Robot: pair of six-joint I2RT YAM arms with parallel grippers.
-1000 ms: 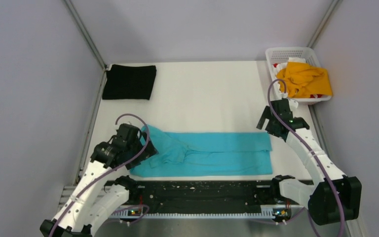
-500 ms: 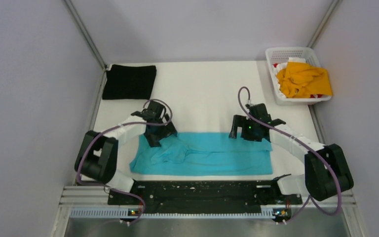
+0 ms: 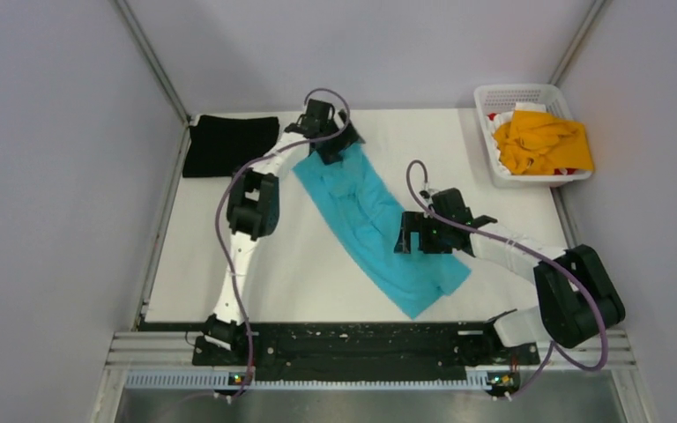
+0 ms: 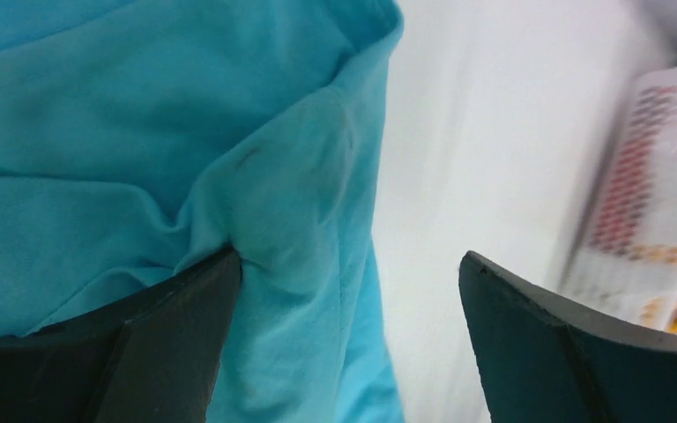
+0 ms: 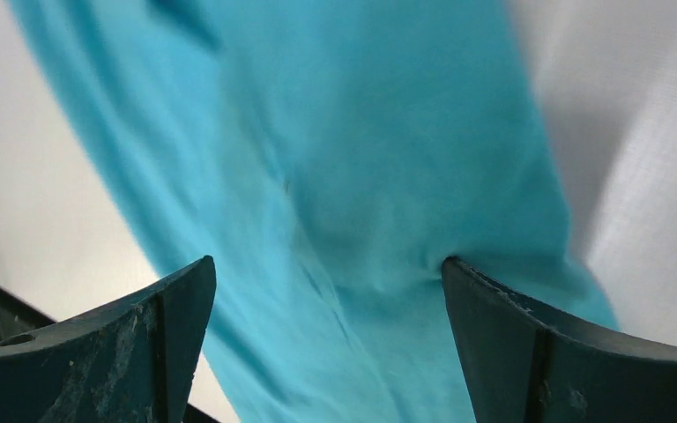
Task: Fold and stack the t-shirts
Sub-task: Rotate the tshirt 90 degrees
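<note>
The turquoise t-shirt (image 3: pixel 372 226), folded into a long strip, lies diagonally from the back middle to the near right of the table. My left gripper (image 3: pixel 332 151) is stretched out to its far end, with jaws wide open and one finger (image 4: pixel 176 326) pressing on the cloth (image 4: pixel 141 150). My right gripper (image 3: pixel 411 240) is open over the strip's near half, with one finger (image 5: pixel 529 335) pressing on the cloth (image 5: pixel 353 141). The black t-shirt (image 3: pixel 230 145) lies folded at the back left. The orange-yellow t-shirt (image 3: pixel 542 141) lies crumpled in the basket.
The white lattice basket (image 3: pixel 513 92) stands at the back right corner and shows blurred in the left wrist view (image 4: pixel 652 203). Grey walls close in the table on three sides. A black rail (image 3: pixel 353 339) runs along the near edge.
The turquoise shirt has swung from lying along the near edge to a diagonal. My left gripper dragged its left end to the back. My right gripper shifted slightly left and nearer.
</note>
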